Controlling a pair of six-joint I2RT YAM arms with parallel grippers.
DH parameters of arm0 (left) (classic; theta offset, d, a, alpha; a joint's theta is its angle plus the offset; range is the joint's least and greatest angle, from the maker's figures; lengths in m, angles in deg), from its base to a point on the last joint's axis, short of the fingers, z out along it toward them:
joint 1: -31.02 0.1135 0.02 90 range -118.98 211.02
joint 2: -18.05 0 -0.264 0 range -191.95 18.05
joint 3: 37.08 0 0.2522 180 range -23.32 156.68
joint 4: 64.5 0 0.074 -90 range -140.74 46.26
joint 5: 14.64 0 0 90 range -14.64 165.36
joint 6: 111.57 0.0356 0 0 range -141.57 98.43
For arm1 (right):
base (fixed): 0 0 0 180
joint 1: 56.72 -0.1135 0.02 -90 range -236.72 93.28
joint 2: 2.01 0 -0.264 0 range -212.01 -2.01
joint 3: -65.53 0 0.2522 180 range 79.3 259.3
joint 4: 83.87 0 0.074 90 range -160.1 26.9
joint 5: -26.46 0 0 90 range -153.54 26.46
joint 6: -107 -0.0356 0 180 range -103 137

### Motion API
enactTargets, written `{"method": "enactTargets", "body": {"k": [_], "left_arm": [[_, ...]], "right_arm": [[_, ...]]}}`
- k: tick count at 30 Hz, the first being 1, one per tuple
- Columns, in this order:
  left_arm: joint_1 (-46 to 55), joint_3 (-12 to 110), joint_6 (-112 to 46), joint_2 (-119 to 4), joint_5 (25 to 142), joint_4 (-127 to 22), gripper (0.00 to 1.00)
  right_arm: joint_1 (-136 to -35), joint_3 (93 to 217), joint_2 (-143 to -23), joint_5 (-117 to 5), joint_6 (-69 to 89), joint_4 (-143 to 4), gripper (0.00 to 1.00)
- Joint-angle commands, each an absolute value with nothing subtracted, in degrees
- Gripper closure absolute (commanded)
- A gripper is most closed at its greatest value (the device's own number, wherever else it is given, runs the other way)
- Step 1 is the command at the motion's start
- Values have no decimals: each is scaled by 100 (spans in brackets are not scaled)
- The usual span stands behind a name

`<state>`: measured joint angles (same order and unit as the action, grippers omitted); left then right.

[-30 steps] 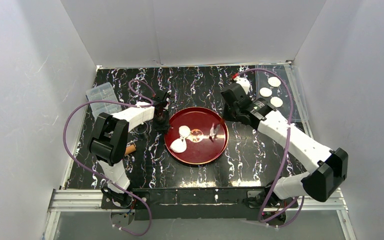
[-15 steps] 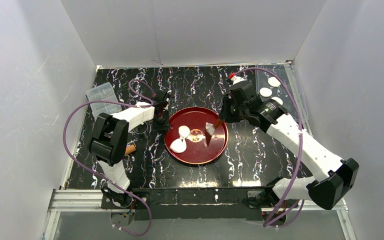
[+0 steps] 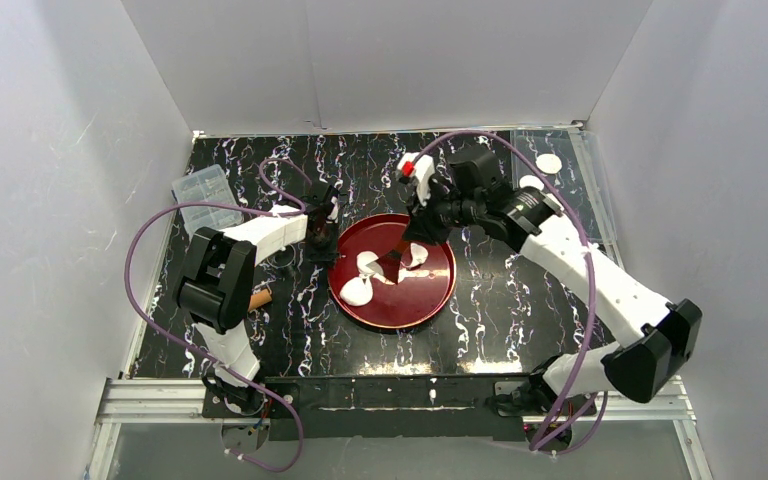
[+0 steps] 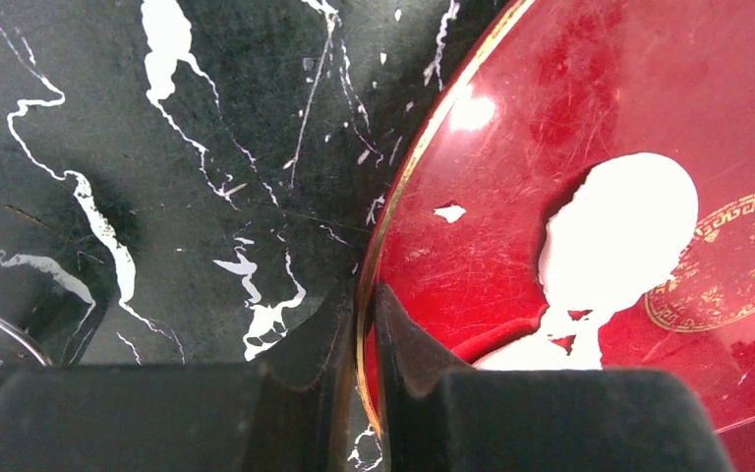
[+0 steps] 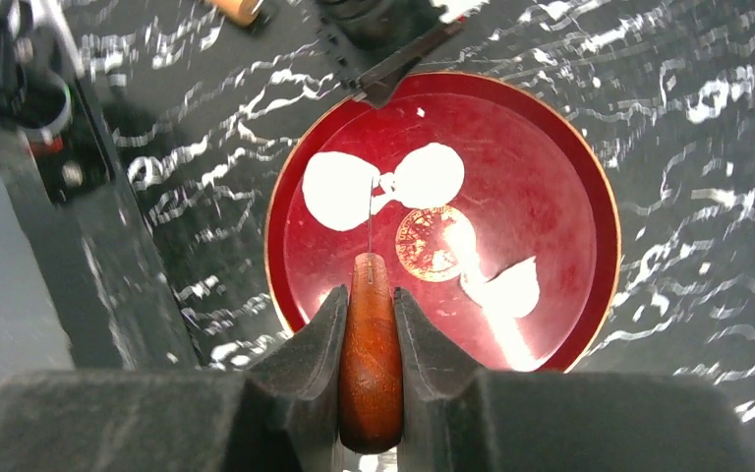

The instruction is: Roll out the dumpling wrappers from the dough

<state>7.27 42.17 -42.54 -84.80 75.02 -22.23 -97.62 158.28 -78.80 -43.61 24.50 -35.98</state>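
Note:
The red plate (image 3: 430,295) holds ragged white dough: two joined scraps (image 3: 360,280) on its left and a smaller piece (image 3: 416,254) near the middle. My left gripper (image 3: 322,243) is shut on the plate's left rim (image 4: 393,211), one finger either side. My right gripper (image 3: 426,222) is shut on a wooden-handled tool (image 5: 370,344), whose thin blade (image 5: 371,211) points down over the left scraps (image 5: 339,190). The smaller piece shows in the right wrist view too (image 5: 511,288). Round white wrappers (image 3: 549,162) lie at the back right, another (image 3: 530,183) beside my right arm.
A clear plastic box (image 3: 203,196) sits at the back left. A wooden rolling pin end (image 3: 259,297) shows beside my left arm. A thin metal ring (image 4: 0,329) lies left of the plate. White walls close in the black marbled table (image 3: 500,320).
My right arm has moved a little left from the plate's right edge to above the plate, carrying the tool. The small dough piece has shifted slightly left. My left gripper has not moved.

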Motion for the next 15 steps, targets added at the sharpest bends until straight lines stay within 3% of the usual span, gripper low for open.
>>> {"method": "enactTargets", "body": {"k": [1,7,15], "left_arm": [[729,4060,-3741,-8333,7528,-2279,100],[729,4075,-3349,-8387,8149,-2457,100],[729,4119,-3374,-8387,8018,-2403,100]], "right_arm": [[-9794,16500,-8276,-3414,4644,-3231,99],[-9826,17102,-9086,-2877,5048,-2970,99],[-9942,17226,-9479,-3090,5398,-2927,99]]}}
